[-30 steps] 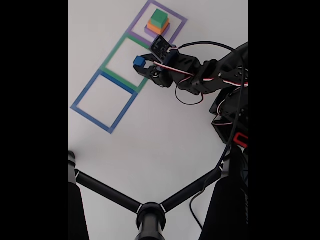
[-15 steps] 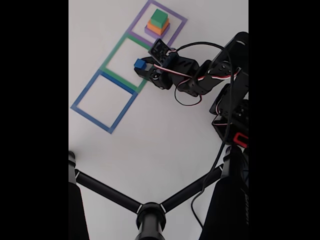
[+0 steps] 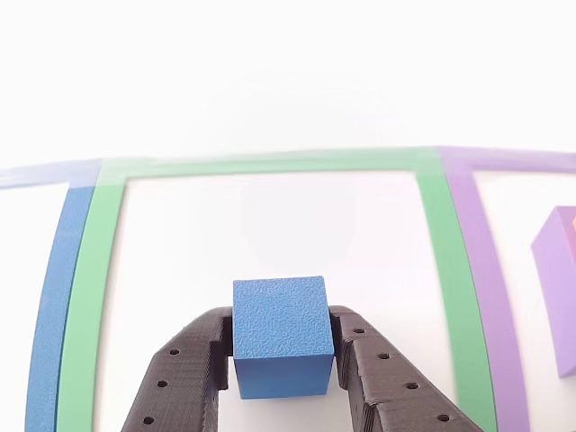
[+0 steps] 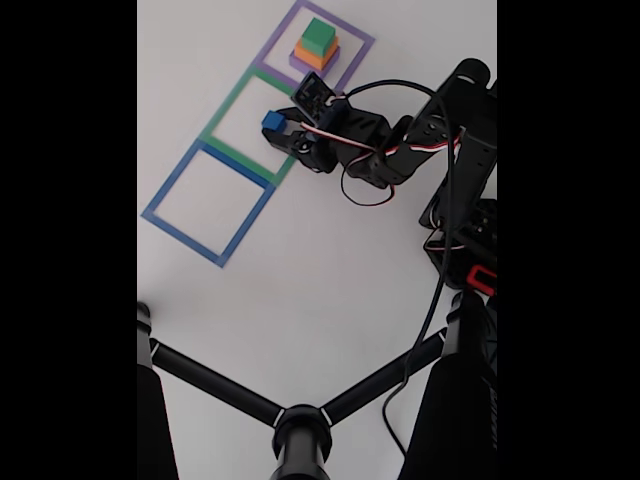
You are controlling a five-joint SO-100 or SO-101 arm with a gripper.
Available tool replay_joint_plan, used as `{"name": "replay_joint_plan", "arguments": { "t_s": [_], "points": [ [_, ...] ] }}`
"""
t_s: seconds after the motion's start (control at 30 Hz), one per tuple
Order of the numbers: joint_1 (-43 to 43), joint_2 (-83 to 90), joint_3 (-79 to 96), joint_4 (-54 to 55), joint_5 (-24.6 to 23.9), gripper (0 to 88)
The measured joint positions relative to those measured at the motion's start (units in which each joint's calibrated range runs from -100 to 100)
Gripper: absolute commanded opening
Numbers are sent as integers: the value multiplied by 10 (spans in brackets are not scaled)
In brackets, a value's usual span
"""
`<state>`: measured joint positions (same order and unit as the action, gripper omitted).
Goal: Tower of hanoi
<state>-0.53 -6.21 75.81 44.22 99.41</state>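
In the other view we see the gripper rising from the bottom edge, its two black, hole-dotted fingers pressed against the left and right sides of the blue cube, which it holds clamped between them. Behind the cube lies the green square outline on the white table, with a strip of the blue square outline at the left and the purple square outline at the right. At the right edge of that frame a corner of the purple block shows.

In the fixed view the gripper sits in the upper middle of the frame, and the blue cube in it lies over the right part of the green square outline. Up and to the right, inside the purple square outline, stands the stack: the purple block at the bottom, the orange block on it, the green block on top. The blue square outline lies lower left, with nothing inside it.
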Motion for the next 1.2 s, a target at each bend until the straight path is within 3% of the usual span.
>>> {"name": "replay_joint_plan", "arguments": {
  "t_s": [0.17, 0.67, 0.83, 1.2],
  "points": [
    [0, -1, 0, 3, 0, 188],
    [0, 76, 3, -37, 0, 208],
    [-12, 211, 9, -173, 0, 207],
    [-33, 488, -85, -618, 0, 187]
  ]
}}
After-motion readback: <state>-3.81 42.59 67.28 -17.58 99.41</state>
